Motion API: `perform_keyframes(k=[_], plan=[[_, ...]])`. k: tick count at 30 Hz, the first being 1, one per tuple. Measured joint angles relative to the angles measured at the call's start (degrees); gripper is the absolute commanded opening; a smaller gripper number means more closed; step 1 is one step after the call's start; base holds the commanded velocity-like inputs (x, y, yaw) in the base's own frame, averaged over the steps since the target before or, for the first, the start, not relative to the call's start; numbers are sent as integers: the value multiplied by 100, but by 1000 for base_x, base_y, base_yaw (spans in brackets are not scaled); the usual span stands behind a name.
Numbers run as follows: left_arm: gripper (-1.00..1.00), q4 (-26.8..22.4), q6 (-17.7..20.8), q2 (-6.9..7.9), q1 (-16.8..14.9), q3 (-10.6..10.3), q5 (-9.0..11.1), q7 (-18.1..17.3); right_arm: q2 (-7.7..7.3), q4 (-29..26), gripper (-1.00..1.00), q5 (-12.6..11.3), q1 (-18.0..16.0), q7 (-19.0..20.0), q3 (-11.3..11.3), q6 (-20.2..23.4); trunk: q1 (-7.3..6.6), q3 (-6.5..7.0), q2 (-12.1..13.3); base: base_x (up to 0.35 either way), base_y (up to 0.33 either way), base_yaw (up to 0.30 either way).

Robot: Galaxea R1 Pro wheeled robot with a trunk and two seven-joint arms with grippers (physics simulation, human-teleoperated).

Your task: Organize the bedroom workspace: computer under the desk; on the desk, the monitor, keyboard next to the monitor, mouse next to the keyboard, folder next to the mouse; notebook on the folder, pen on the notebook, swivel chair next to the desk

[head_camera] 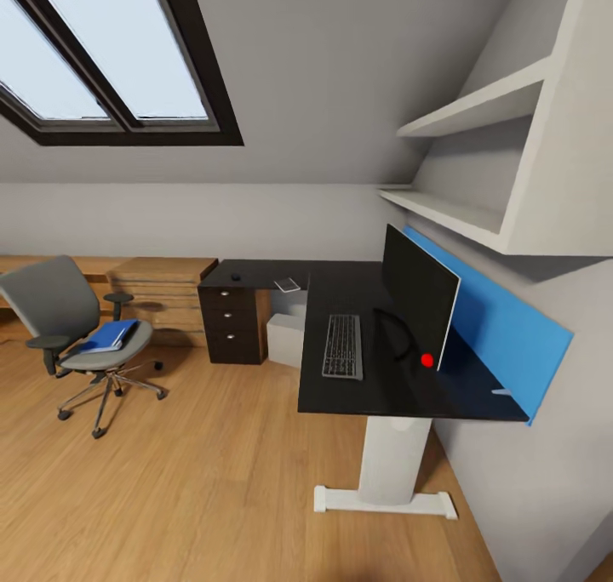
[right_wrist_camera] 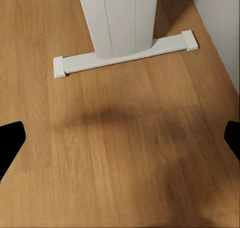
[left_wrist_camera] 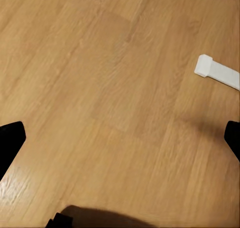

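**A:** Start with what is closest. What are the arms doing?

**B:** Both hang over bare wooden floor. The left gripper (left_wrist_camera: 120,138) has its black fingertips at opposite edges of its wrist view, so the jaws stand wide apart with nothing between them. The right gripper (right_wrist_camera: 120,138) is the same, spread and empty, looking down at the desk's white foot (right_wrist_camera: 125,55).

**A:** So nothing is in hand. What already looks done on the desk (head_camera: 358,395)?

**B:** The keyboard (head_camera: 343,346) lies on the glossy top just beside the monitor (head_camera: 419,293), which stands upright against the blue wall panel (head_camera: 511,318). The computer (head_camera: 285,339) sits underneath, beside the drawer unit (head_camera: 232,325). I judge those three parts settled.

**A:** And farther back?

**B:** On the far wing of the desk there is a small dark lump I take for the mouse (head_camera: 235,277), well apart from the keyboard, so it needs moving. Near it lies the notebook (head_camera: 287,285); whether the pen rests on it I cannot tell.

**A:** The folder?

**B:** The folder (head_camera: 109,335) is on the seat of the swivel chair (head_camera: 81,331), which stands off to the left, away from the desk. Moving the folder, stacking, and moving the chair all remain, most of the job by my reckoning.
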Motion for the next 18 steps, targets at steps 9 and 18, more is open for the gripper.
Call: perform_keyframes(k=[9, 18], plan=[[100, 158, -78, -29, 0, -9, -21, 6, 7, 293, 100, 81, -4, 47, 186, -676, -198, 162, 361, 0, 0, 0], [100, 170, -80, -35, 0, -14, -22, 13, 10, 313, 100, 78, -4, 50, 306, -722, -396, 324, 723, 0, 0, 0]])
